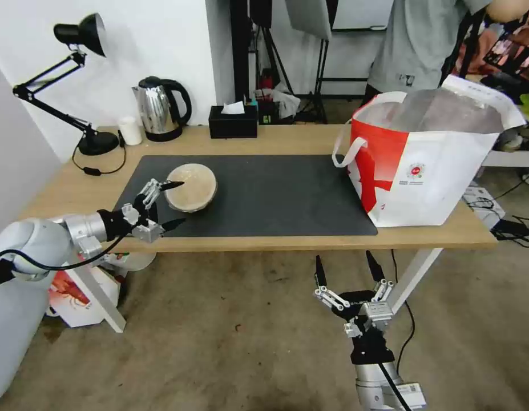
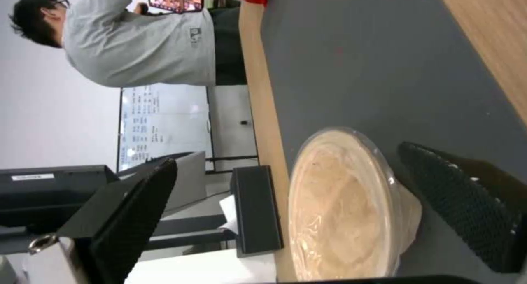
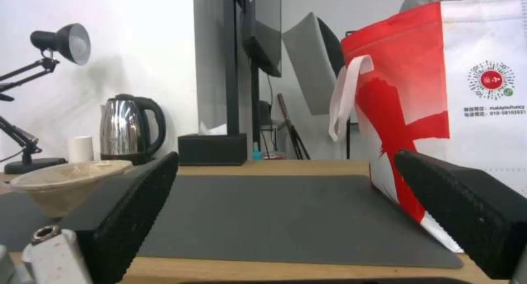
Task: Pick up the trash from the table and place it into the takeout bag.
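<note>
A shallow tan bowl (image 1: 191,187) covered with clear film sits on the left part of the dark grey mat (image 1: 275,194) on the table (image 1: 287,140). My left gripper (image 1: 177,204) is open at the bowl's near-left side, one finger by its rim, the other low over the mat. In the left wrist view the bowl (image 2: 340,210) lies between the two black fingers (image 2: 137,210). The takeout bag (image 1: 429,165) stands open at the table's right end. My right gripper (image 1: 344,258) is open at the table's front side, a little higher than the table top, holding nothing, facing the bag (image 3: 439,90).
Along the back edge stand a black desk lamp (image 1: 81,91), a steel kettle (image 1: 158,108), a small white cup (image 1: 130,130) and a black tissue box (image 1: 233,121). A white-and-red box (image 1: 76,294) lies on the floor by the left table leg. A person (image 1: 418,45) stands behind the bag.
</note>
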Tool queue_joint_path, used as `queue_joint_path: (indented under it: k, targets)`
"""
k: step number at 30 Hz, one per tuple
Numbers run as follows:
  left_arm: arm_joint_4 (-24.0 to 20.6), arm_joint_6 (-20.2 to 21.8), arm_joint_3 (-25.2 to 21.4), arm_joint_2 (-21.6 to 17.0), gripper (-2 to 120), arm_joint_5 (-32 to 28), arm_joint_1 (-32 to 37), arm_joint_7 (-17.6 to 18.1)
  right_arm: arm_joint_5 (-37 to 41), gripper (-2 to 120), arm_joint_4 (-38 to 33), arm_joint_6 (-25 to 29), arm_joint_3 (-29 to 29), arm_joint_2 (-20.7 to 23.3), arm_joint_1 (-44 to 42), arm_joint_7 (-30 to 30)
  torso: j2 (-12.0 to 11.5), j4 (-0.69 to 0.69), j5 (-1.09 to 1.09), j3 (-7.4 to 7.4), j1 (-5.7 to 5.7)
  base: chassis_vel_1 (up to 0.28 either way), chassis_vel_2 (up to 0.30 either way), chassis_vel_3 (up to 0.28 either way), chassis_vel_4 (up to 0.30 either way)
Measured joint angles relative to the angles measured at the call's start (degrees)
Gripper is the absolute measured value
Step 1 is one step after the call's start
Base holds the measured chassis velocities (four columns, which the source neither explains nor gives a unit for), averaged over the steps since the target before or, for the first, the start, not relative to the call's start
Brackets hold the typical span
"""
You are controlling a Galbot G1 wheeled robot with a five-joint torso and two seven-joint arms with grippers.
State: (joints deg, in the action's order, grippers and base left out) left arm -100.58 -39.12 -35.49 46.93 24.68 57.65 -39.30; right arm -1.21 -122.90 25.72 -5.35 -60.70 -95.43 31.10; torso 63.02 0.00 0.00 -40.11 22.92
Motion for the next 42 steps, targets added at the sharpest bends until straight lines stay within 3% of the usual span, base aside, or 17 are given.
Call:
queue_joint_path:
  k: [26,42]
  targets:
    - [0.71,0.33,-1.21,-0.86,100,0.51,-0.09,-0.22,0.00,100,0.00,0.00,0.00,0.00,0.00,0.00,0.00,0.00,0.00,0.00,0.00,0.000,0.000,0.000,0.000]
    - [2.65,0.27,0.40,0.99,100,3.66,-2.34,-0.28,0.00,100,0.00,0.00,0.00,0.00,0.00,0.00,0.00,0.00,0.00,0.00,0.00,0.000,0.000,0.000,0.000]
